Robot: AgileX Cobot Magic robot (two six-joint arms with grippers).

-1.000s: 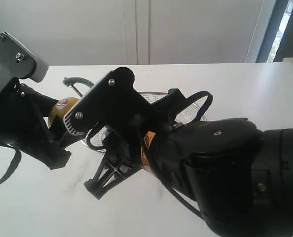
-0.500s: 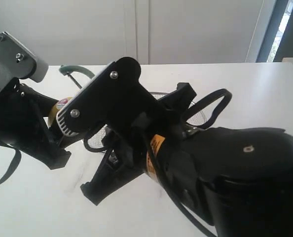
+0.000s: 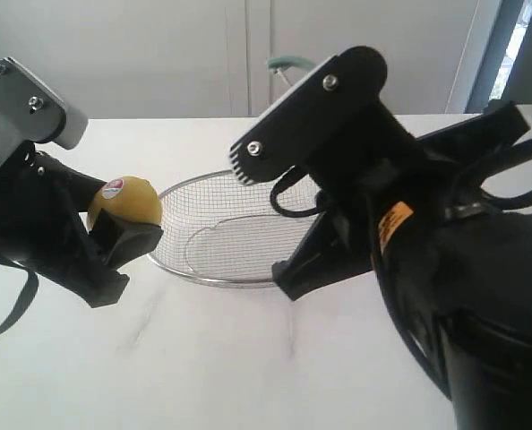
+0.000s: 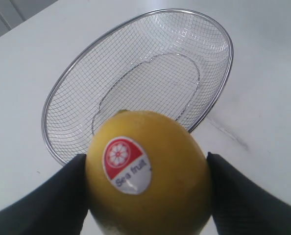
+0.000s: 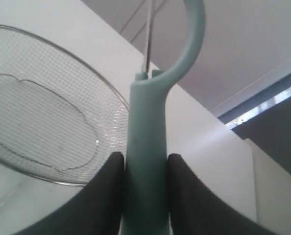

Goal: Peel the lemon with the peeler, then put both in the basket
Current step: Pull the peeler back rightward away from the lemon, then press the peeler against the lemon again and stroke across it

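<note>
The yellow lemon [image 3: 124,199] with a red-and-white sticker is held above the table at the left, just left of the basket [image 3: 214,279]. My left gripper [image 4: 148,169] is shut on the lemon [image 4: 150,191], one black finger on each side. The silver mesh basket [image 4: 230,54] lies empty behind it. My right gripper [image 5: 146,164] is shut on the pale teal handle of the peeler [image 5: 146,147], held upright over the basket's right side. Only the peeler's curved head [image 3: 288,64] shows above the right wrist [image 3: 338,134] in the exterior view.
The white table [image 3: 185,367] runs from the front edge to a pale wall behind. The bulky right arm [image 3: 481,296] fills the right foreground. A dark window frame [image 3: 494,54] stands at the far right.
My right arm has lifted and swung to the right, carrying the peeler away from the lemon and uncovering the basket. The left arm and lemon have stayed put.
</note>
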